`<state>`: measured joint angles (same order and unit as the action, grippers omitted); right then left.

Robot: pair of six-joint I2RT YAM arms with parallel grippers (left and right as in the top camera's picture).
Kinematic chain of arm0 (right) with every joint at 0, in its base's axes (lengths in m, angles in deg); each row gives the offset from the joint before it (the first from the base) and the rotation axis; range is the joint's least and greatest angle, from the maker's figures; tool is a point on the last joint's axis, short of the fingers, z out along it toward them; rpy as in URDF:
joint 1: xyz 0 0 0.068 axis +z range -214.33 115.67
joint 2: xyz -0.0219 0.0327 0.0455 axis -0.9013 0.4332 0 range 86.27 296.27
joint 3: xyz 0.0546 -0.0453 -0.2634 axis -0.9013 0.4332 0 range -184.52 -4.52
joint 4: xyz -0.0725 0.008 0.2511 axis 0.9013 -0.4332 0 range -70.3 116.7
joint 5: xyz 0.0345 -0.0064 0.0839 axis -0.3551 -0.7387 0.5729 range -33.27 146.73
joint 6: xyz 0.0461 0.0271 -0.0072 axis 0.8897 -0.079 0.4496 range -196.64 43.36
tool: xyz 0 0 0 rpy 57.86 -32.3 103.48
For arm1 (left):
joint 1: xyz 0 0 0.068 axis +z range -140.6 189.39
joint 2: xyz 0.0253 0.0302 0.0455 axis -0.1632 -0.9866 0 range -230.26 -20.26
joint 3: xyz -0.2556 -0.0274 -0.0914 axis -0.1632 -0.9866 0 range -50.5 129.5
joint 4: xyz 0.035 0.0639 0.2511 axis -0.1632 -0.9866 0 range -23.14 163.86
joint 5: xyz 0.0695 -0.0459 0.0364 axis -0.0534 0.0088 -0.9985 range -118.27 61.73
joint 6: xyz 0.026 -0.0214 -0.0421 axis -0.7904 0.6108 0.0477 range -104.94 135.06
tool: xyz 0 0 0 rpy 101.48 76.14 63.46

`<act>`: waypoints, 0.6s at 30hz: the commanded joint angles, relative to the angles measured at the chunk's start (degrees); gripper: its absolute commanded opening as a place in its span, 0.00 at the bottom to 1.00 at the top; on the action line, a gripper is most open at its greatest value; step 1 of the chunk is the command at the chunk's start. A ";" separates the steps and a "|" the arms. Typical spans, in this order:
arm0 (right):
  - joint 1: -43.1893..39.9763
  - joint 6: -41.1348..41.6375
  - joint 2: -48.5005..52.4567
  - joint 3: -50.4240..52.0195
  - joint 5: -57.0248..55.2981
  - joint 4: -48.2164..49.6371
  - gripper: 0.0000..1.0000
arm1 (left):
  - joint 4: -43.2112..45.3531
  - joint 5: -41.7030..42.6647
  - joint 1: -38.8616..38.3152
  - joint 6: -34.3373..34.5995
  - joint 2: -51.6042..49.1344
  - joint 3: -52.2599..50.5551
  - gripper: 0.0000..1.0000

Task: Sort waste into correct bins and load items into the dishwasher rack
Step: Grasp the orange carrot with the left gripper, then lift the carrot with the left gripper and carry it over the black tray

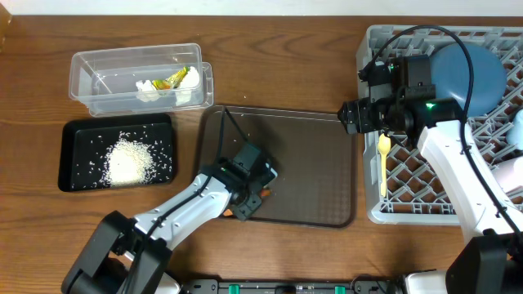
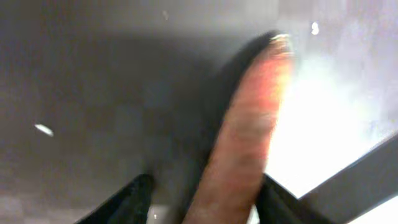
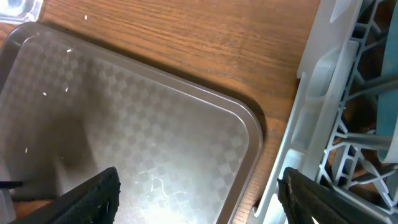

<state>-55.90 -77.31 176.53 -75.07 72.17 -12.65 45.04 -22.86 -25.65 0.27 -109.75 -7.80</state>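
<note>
My left gripper (image 1: pixel 252 198) is low over the brown serving tray (image 1: pixel 310 163). Its fingers (image 2: pixel 205 199) are open on either side of the small orange carrot (image 2: pixel 249 137), which is blurred; the right finger touches it. In the overhead view only two small orange bits of the carrot (image 1: pixel 263 194) show. My right gripper (image 1: pixel 347 116) is open and empty (image 3: pixel 198 180), above the serving tray's right edge, next to the grey dishwasher rack (image 1: pixel 372 208). The rack holds the dark-blue plate (image 1: pixel 470 73) and the yellow spoon (image 1: pixel 383 163). The clear tub (image 1: pixel 90 77) holds tissue (image 1: pixel 151 90) and the wrapper scrap (image 1: pixel 173 79). The black tray (image 1: pixel 73 131) holds rice (image 1: pixel 127 161).
Light-blue bowls (image 1: pixel 515 135) show at the rack's right side, partly cut off. The right arm's cable loops over the rack. The serving tray's rim (image 3: pixel 249 124) and the rack's wall (image 3: pixel 311 112) lie close together below my right gripper. The cup is out of view.
</note>
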 commanded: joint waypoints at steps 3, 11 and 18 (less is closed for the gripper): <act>0.26 -0.68 0.39 -0.48 -0.24 0.09 0.81 | 2.51 -0.50 -0.13 0.04 -2.45 -1.11 0.43; 0.28 -0.68 0.39 -0.48 -0.24 -0.09 0.81 | 4.52 -8.72 0.11 0.04 -2.43 -0.50 0.26; 0.26 -0.66 0.39 -0.48 -0.24 -0.09 0.81 | 4.50 -9.09 2.03 0.17 -2.43 0.66 0.13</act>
<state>-55.90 -77.31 176.53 -75.07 72.15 -12.69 50.07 -29.15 -24.78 0.21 -110.41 -7.58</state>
